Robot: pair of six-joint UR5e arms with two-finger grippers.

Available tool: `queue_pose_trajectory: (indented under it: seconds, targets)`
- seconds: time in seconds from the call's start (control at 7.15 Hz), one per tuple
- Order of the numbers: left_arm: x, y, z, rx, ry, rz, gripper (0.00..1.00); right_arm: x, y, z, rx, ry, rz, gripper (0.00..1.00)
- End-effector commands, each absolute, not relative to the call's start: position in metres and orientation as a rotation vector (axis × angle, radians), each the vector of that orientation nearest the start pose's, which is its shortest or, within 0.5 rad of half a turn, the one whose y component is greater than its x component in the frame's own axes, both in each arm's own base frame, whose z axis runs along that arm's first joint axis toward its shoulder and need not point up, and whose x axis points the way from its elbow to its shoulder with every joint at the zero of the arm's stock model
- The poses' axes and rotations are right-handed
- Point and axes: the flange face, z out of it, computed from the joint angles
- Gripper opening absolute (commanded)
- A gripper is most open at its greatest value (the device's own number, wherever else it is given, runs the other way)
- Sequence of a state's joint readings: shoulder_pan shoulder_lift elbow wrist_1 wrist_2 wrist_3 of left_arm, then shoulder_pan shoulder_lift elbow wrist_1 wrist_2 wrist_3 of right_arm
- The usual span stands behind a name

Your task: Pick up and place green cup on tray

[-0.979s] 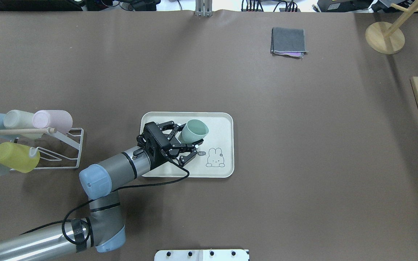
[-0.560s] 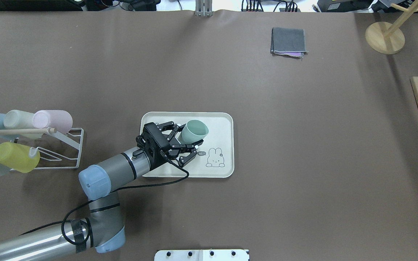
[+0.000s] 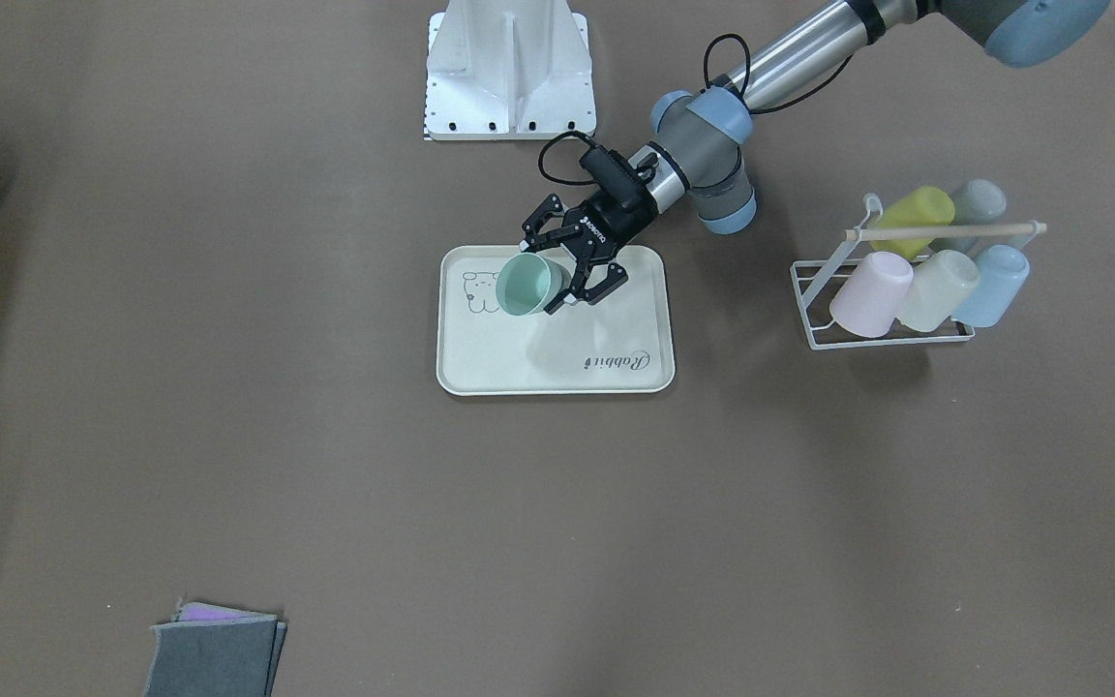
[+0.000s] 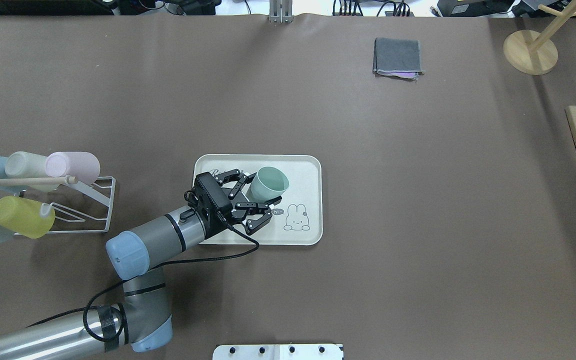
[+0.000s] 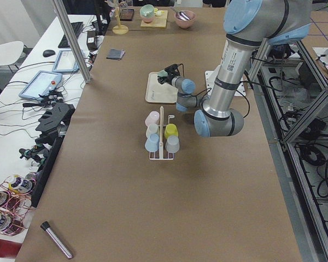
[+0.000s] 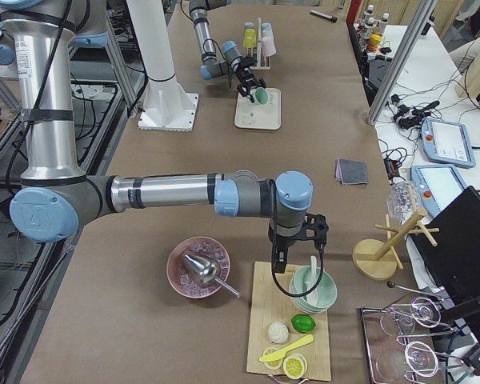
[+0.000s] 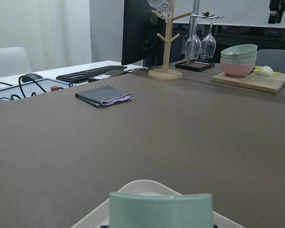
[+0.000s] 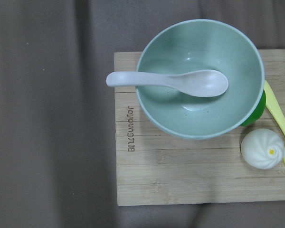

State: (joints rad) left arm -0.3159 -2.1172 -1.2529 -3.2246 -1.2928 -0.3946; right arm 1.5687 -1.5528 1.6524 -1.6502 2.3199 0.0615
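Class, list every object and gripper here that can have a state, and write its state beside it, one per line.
green cup: mouth tilted up, empty, on the tray
tray: holds only the green cup
left gripper: open, jaws either side of the green cup
right gripper: open, empty
rack cups: five, upside down on the rack
cloth: folded
green bowl: holds a spoon

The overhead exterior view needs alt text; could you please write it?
The left gripper, jaws open, straddles the green cup tilted at the cream tray. A wire rack of pastel cups sits at left, a folded grey cloth at upper right.
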Motion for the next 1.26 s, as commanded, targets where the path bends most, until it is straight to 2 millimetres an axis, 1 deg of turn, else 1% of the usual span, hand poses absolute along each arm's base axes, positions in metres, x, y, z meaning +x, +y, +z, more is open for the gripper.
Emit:
queue_pose_trajectory:
  seconds: [0.0, 0.42, 0.98, 1.12]
  targets:
    - [0.5839, -0.3579, 0.3179, 1.407, 1.237, 0.339, 0.76, 0.0641, -0.4963, 0.624, 0.003, -0.758, 0.008, 1.0]
    - [0.5887, -0.3531, 0.3219, 1.398, 1.237, 0.347, 0.86, 0.0641, -0.4962, 0.6255, 0.001, -0.758, 0.008, 1.0]
    - [0.5872, -0.3539, 0.3245, 1.397, 1.228, 0.336, 0.9, 0.0643, -0.4974, 0.6278, -0.002, -0.755, 0.009, 1.0]
    - [0.5857, -0.3546, 0.3225, 1.408, 1.222, 0.339, 0.98, 0.0643, -0.4989, 0.6263, 0.002, -0.755, 0.005, 1.0]
